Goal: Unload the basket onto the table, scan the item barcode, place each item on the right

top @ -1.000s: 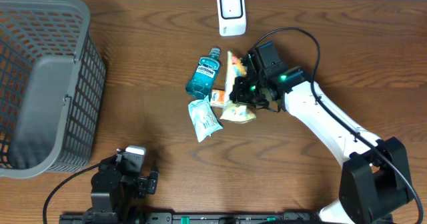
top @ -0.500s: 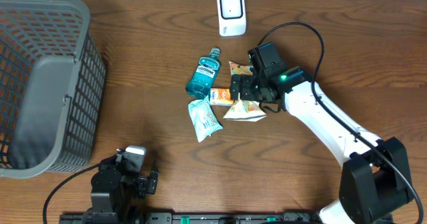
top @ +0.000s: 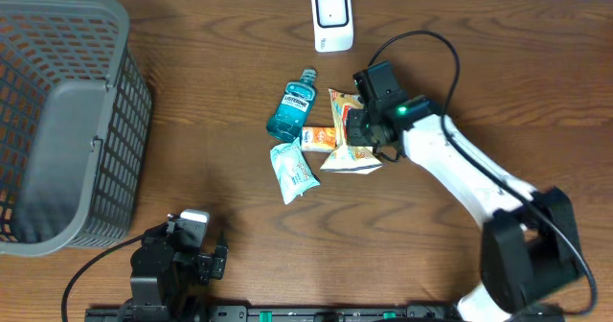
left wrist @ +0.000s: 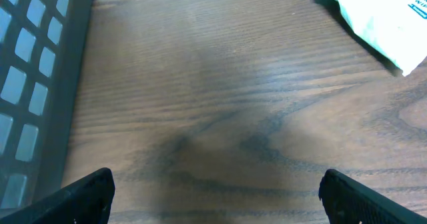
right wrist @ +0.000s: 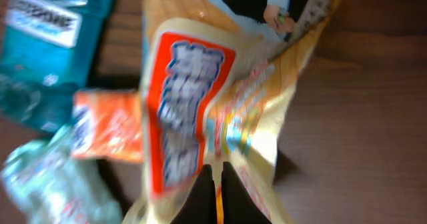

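The brown wooden table (left wrist: 220, 104) fills most of the frame. At the left edge stands a grey plastic basket wall with square holes (left wrist: 40, 64). A pale green and white soft packet (left wrist: 380, 17) lies in the upper right corner, partly cut off. The left gripper (left wrist: 223, 196) shows its two black fingertips in the lower corners, far apart.

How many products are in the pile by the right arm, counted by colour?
Teal: 1, mouthwash bottle
Pale green: 1, wipes pack
Orange: 1, small packet
Yellow: 1, snack bag
Total: 4
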